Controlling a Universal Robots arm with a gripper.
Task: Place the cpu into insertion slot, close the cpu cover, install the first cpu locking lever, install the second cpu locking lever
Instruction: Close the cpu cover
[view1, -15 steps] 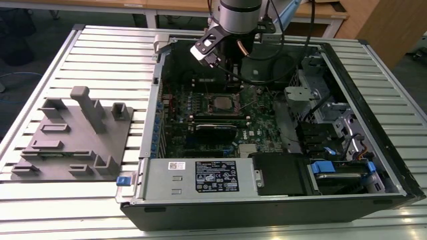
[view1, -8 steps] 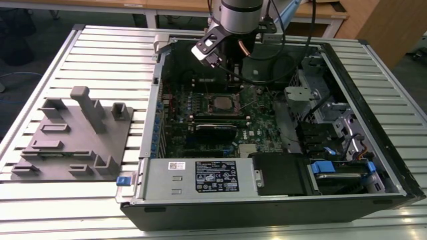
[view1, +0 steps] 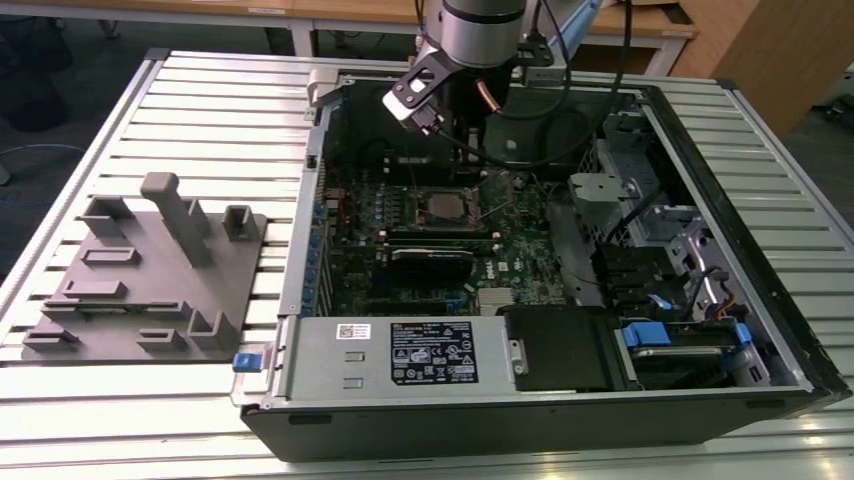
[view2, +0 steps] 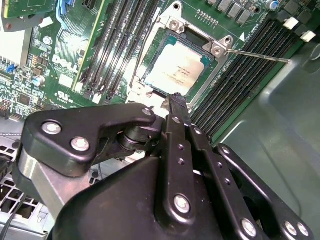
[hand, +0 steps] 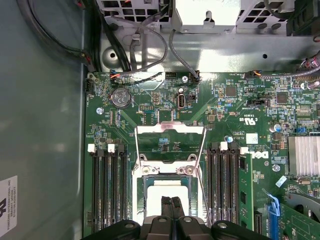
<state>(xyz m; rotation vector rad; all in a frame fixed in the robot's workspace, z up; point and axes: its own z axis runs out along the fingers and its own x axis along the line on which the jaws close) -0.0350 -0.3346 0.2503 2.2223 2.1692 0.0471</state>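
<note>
The cpu (view2: 179, 69), a flat silver-grey square, lies in the insertion slot (hand: 146, 186) on the green board; both wrist views show it, and the socket appears in the exterior view (view1: 441, 206). The cpu cover (hand: 170, 131), a thin silver frame, stands swung open on its hinge behind the socket. One thin locking lever (view2: 260, 57) sticks out sideways, unlatched. My gripper (view2: 175, 98) (hand: 170, 201) is shut with nothing between its fingers, and its tips hover at the edge of the cpu opposite the hinge.
Black memory slots (hand: 222, 185) flank the socket on both sides. A finned heat sink (hand: 304, 156) and loose cables (hand: 145, 55) lie nearby. The case walls (view1: 314, 200) enclose the board. A grey fixture plate (view1: 147, 270) sits on the table at the exterior view's left.
</note>
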